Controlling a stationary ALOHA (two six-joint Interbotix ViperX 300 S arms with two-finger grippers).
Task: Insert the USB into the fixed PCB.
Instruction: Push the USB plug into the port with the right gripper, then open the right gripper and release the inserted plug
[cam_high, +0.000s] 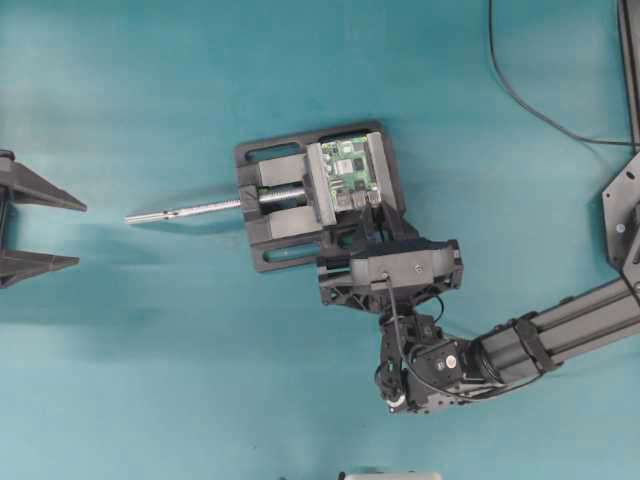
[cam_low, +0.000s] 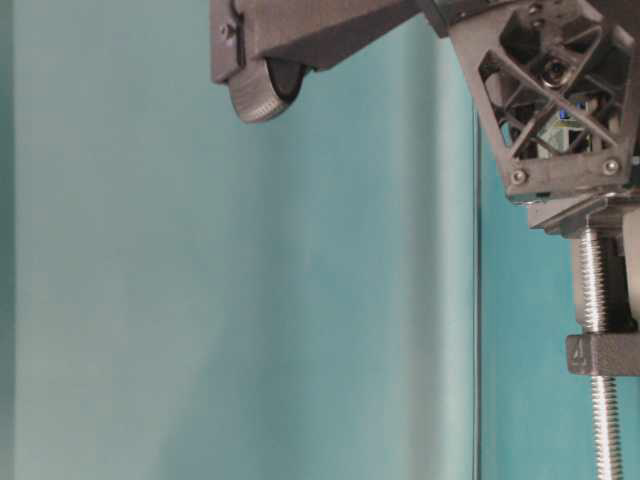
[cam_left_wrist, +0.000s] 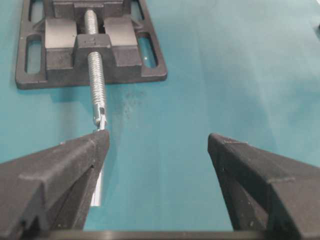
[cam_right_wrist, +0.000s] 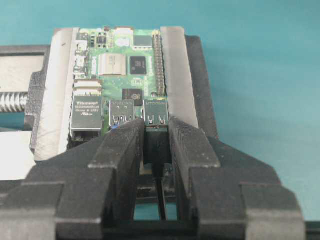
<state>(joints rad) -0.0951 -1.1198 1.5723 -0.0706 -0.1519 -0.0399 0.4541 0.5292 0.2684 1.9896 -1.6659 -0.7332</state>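
Overhead view: I see the black vise (cam_high: 300, 195) lying flat on the teal table (cam_high: 150, 350), its threaded screw rod (cam_high: 185, 210) pointing toward the left edge of the picture. The fixed PCB (cam_high: 350, 172), a small green board, sits clamped between the vise's grey jaws at the vise's right end. My right gripper (cam_high: 370, 215) reaches in from the lower right, and its fingertips meet the lower edge of the board. My left gripper (cam_high: 30, 225) waits at the far left edge, well apart from the vise, with its two fingers spread wide and nothing between them. A thicker black cable (cam_high: 530, 100) curves across the upper right corner of the table.

Right wrist view: the right gripper (cam_right_wrist: 156, 137) is closed on the USB (cam_right_wrist: 156, 142), a small dark plug pinched between the two black fingers (cam_right_wrist: 122, 145), with its thin black cable (cam_right_wrist: 161, 200) trailing back between them. The plug's front end sits at the mouth of the right-hand silver USB port (cam_right_wrist: 155, 112) on the board's near edge; I cannot tell how far in it is. A silver Ethernet port (cam_right_wrist: 87, 112) stands to the left on the same edge.

Left wrist view: the left gripper's open fingers (cam_left_wrist: 65, 170) frame the rod's free end (cam_left_wrist: 100, 117), which lies just ahead of the left finger.
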